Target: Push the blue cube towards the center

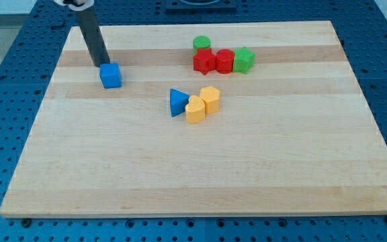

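Tip [102, 64] (rod tilted) touching blue cube [111, 75], upper-left side.

Blue triangle [177, 102] touching yellow blocks [203, 105]; red-green cluster [222, 58] above.

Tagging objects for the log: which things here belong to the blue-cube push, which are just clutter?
Job: blue cube; my tip, at the cube's upper-left edge.

Clutter: blue triangle, two yellow blocks, two red blocks, two green blocks.

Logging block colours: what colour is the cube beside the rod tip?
Blue cube, in the camera view, touching my tip.
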You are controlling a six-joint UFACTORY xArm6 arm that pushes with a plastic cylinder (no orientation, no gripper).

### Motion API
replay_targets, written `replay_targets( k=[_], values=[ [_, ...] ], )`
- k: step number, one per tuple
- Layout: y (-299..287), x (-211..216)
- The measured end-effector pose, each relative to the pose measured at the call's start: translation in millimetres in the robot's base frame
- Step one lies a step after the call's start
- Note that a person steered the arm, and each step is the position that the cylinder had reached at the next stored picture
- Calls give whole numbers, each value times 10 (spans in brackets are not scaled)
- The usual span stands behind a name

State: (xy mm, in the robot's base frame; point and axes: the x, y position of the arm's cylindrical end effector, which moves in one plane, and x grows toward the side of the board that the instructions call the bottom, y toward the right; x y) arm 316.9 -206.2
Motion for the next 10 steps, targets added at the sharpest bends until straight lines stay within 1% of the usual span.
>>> replay_targets(
  k=[3, 5, 7, 10],
  values=[
    [49, 308],
    [312, 346],
    [352, 630],
    [699, 1088]
  ],
)
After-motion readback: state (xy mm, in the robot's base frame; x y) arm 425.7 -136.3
